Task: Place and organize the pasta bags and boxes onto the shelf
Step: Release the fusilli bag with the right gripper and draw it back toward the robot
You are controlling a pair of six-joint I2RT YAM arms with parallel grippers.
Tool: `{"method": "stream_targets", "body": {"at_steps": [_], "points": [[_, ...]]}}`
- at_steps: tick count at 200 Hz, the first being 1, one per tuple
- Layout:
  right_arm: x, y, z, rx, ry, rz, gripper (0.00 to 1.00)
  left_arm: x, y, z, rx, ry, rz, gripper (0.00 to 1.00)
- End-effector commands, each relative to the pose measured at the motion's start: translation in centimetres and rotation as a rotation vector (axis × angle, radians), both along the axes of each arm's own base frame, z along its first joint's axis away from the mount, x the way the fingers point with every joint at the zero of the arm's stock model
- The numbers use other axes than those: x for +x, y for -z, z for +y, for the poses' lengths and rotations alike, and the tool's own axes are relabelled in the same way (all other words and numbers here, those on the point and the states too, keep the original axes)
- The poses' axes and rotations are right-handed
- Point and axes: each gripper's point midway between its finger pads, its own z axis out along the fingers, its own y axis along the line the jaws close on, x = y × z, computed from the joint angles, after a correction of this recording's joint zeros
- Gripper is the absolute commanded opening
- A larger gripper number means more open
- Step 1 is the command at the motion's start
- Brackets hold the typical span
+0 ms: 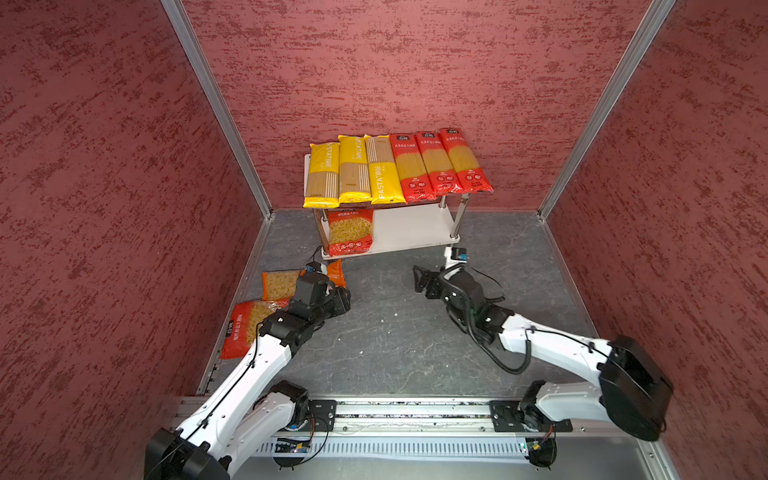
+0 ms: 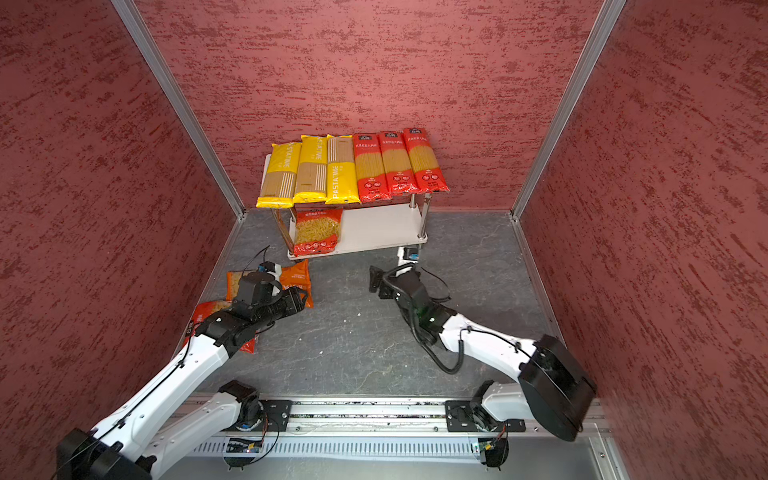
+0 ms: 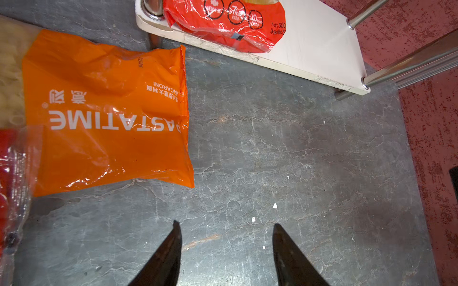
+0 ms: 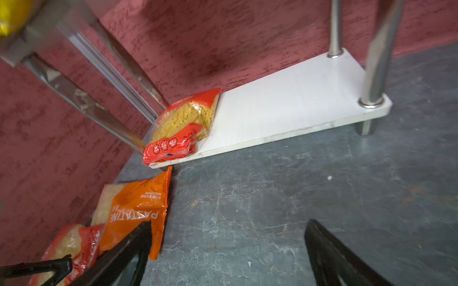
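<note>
The shelf (image 1: 415, 232) stands at the back wall. Its top board carries three yellow spaghetti packs (image 1: 353, 170) and three red spaghetti bags (image 1: 436, 164) side by side. One red short-pasta bag (image 1: 350, 232) (image 4: 183, 126) lies at the left end of the lower board. An orange PASTATIME macaroni bag (image 3: 109, 111) (image 4: 136, 210) lies on the floor in front of the shelf's left leg. Another red short-pasta bag (image 1: 243, 328) lies nearer, partly under my left arm. My left gripper (image 3: 226, 224) hovers open and empty, right of the orange bag. My right gripper (image 4: 229, 222) stands wide open over bare floor.
Red textured walls (image 1: 104, 166) close in the grey stone floor (image 1: 395, 332) on three sides, with aluminium corner posts (image 1: 216, 104). The arms' base rail (image 1: 415, 411) runs along the front edge. The right part of the lower board (image 4: 285, 106) is bare.
</note>
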Motion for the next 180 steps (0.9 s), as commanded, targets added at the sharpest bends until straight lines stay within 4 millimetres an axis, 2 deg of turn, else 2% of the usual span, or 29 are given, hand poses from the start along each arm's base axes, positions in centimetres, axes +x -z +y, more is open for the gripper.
{"method": "stream_targets", "body": {"at_steps": [1, 17, 31, 52, 80, 84, 91, 131, 180], "points": [[-0.4, -1.1, 0.2, 0.225, -0.119, -0.008, 0.80, 0.4, -0.2, -0.1, -0.003, -0.008, -0.016, 0.58], [-0.2, 0.6, 1.4, 0.150, -0.151, 0.118, 0.77, 0.3, -0.3, 0.1, 0.001, -0.013, -0.015, 0.58], [-0.5, 2.0, 2.3, 0.171, -0.176, 0.195, 0.76, 0.2, -0.1, 0.2, 0.005, -0.017, -0.010, 0.59], [-1.5, 4.2, 3.7, 0.229, -0.197, 0.263, 0.75, 0.1, 0.3, 0.3, -0.010, -0.027, 0.009, 0.59], [-3.3, 6.8, 6.5, 0.205, -0.239, 0.341, 0.73, -0.2, 0.9, 0.4, -0.032, -0.036, 0.038, 0.59], [-3.6, 6.7, 7.0, 0.208, -0.250, 0.344, 0.72, -0.3, 1.1, 0.4, -0.033, -0.038, 0.043, 0.59], [-4.0, 8.0, 7.9, 0.193, -0.264, 0.377, 0.72, -0.3, 1.1, 0.4, -0.039, -0.041, 0.049, 0.59], [-6.5, 10.4, 12.5, 0.190, -0.383, 0.460, 0.69, -0.6, 1.6, 0.0, -0.101, -0.070, 0.078, 0.59], [-8.3, 12.3, 14.9, 0.178, -0.482, 0.510, 0.69, -1.5, 1.9, -0.4, 0.027, -0.061, 0.084, 0.59]]}}
